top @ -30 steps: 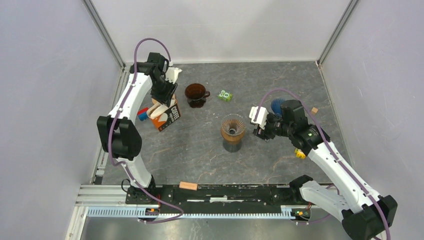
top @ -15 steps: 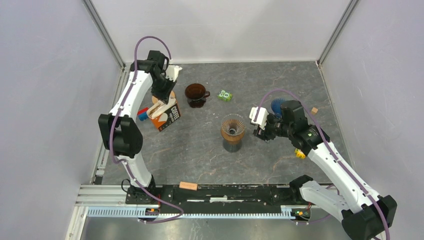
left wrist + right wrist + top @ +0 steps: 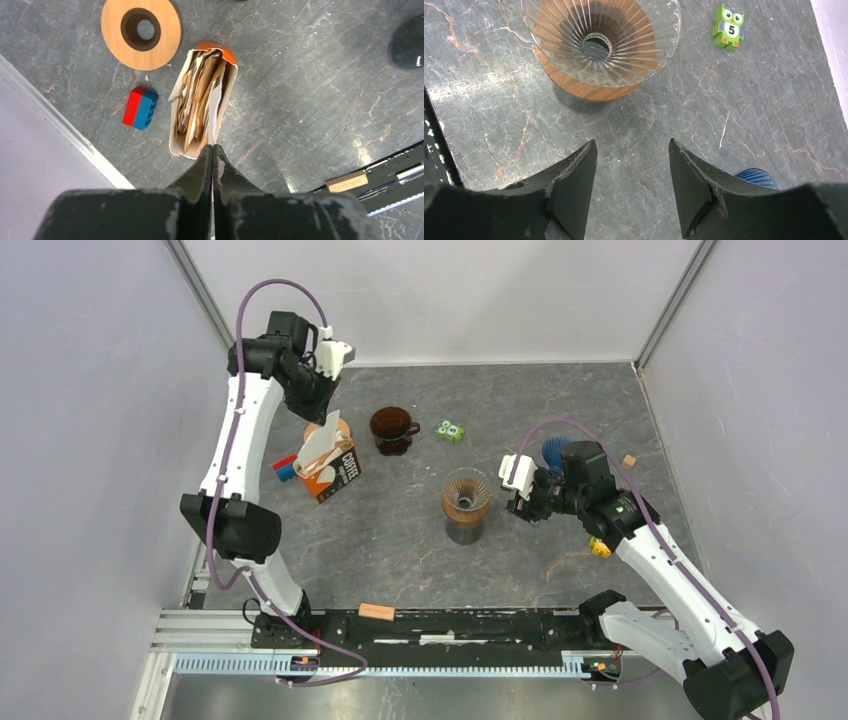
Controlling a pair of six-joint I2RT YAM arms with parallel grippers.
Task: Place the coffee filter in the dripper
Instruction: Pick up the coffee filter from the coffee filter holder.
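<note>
A brown glass mug (image 3: pixel 392 428) is sitting toward twelve o'clock on the grey counter (image 3: pixel 390 550), with a green owl tile (image 3: pixel 449 430) lying at its three o'clock. In the left wrist view, a red-and-blue brick (image 3: pixel 140 108) is lying at six o'clock of a wooden ring (image 3: pixel 141 31).

Pale paper filter (image 3: pixel 322 438) half out of its box (image 3: pixel 341 473); ribbed glass dripper (image 3: pixel 466 493) upright, apart.

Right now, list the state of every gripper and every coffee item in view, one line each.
left gripper, shut on the edge of one coffee filter
coffee filter, pinched, its lower part inside the filter box
filter box, open at the top, filters inside
dripper, upright, no filter in it
right gripper, open, holding nothing, beside the dripper
</note>
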